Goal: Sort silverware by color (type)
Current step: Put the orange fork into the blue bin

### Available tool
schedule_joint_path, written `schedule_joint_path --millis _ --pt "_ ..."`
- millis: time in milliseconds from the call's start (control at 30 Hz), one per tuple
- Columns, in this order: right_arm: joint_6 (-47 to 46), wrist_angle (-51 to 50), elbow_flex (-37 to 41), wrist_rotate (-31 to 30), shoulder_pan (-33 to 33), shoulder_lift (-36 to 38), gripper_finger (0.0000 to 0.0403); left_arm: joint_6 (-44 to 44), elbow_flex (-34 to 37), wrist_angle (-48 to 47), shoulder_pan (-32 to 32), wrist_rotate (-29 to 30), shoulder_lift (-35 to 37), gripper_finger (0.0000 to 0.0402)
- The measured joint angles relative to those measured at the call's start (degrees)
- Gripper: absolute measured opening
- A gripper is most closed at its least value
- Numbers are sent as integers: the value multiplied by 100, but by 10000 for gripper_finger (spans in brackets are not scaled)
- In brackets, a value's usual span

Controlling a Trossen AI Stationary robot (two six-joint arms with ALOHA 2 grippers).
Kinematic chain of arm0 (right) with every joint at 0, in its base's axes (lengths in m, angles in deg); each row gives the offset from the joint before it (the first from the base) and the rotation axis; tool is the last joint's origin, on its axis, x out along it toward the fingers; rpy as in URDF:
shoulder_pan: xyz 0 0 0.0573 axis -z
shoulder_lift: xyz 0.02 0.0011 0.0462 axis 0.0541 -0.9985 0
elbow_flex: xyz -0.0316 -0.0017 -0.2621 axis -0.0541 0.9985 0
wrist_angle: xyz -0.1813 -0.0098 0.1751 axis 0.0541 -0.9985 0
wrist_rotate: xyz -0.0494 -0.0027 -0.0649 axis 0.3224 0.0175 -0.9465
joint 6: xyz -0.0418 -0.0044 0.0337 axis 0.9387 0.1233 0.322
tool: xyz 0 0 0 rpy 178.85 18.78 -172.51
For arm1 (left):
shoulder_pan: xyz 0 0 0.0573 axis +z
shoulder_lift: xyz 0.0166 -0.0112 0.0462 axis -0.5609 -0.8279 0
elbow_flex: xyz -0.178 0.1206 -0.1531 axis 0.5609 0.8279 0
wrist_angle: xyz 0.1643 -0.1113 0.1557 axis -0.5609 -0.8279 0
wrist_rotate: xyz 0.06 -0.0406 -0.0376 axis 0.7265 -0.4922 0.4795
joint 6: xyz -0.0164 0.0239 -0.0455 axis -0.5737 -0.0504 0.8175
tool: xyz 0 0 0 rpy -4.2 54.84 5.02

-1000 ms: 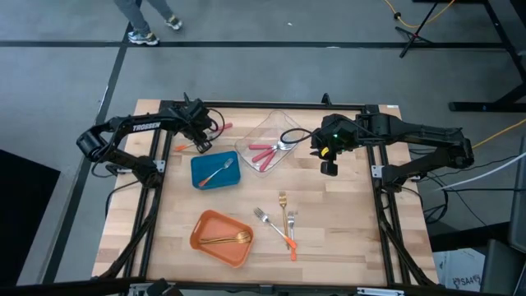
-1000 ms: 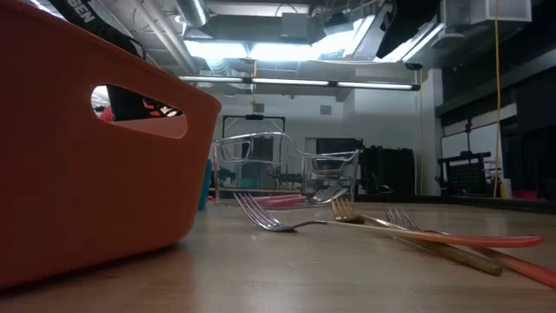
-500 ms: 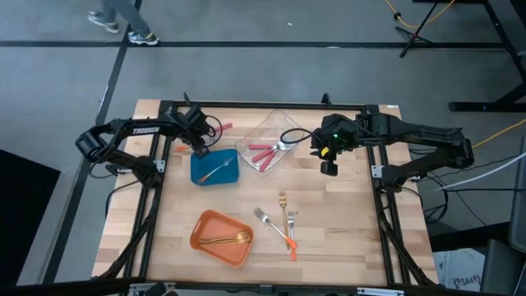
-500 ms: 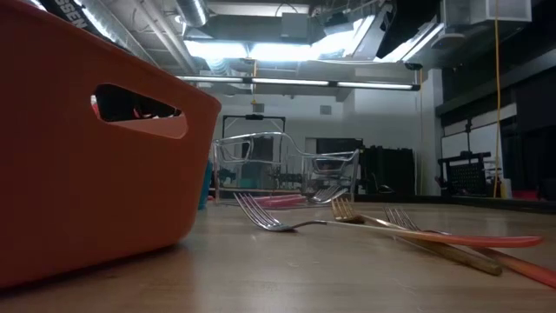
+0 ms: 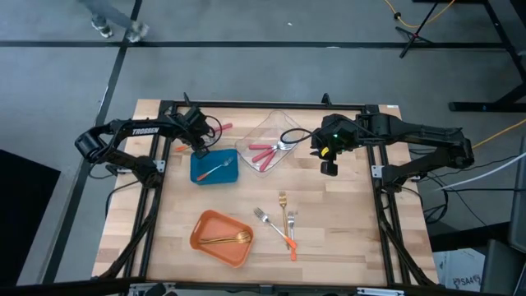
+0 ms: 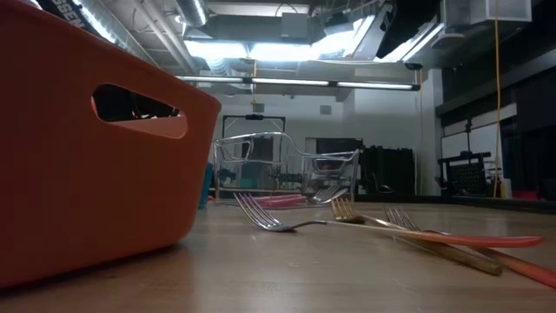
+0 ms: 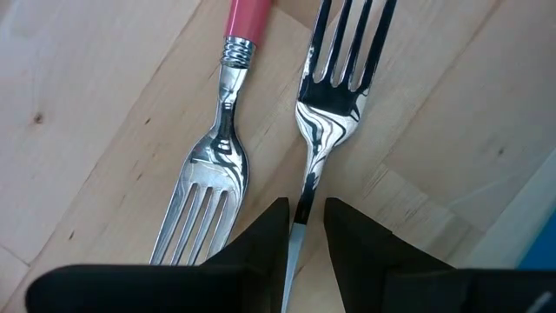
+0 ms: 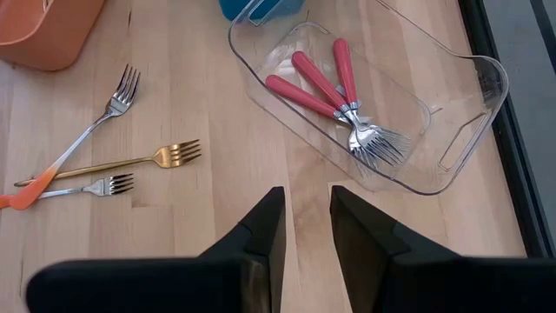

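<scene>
Step in hand: pickup at table (image 5: 345, 214) 10 o'clock. Left jaws astride fork (image 7: 334, 113) neck, beside red fork (image 7: 217, 165); grip cannot be told. Right jaws slightly apart, empty, idle at 2 o'clock. Next: clamp, lift, carry, probably to blue bin (image 5: 194, 168).

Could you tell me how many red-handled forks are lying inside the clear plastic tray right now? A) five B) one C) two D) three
D: the right wrist view shows three red-handled silver forks lying together in the clear plastic tray, their tines bunched at one end.
</scene>
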Motion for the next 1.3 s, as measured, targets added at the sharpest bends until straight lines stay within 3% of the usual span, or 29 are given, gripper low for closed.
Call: schedule_joint_path --millis 200,533,1067,1300 --pt "0 -2 2 1 0 0 85 0 2 -7 0 -6 -2 68" --pt "0 -2 0 -1 0 0 85 5 4 -24 -2 -33 -4 8" --pt "0 -2 0 -1 0 0 85 202 -7 -30 4 -194 -8 7" --pt "0 -2 0 0 -1 0 85 365 -324 -43 3 -290 -48 6"
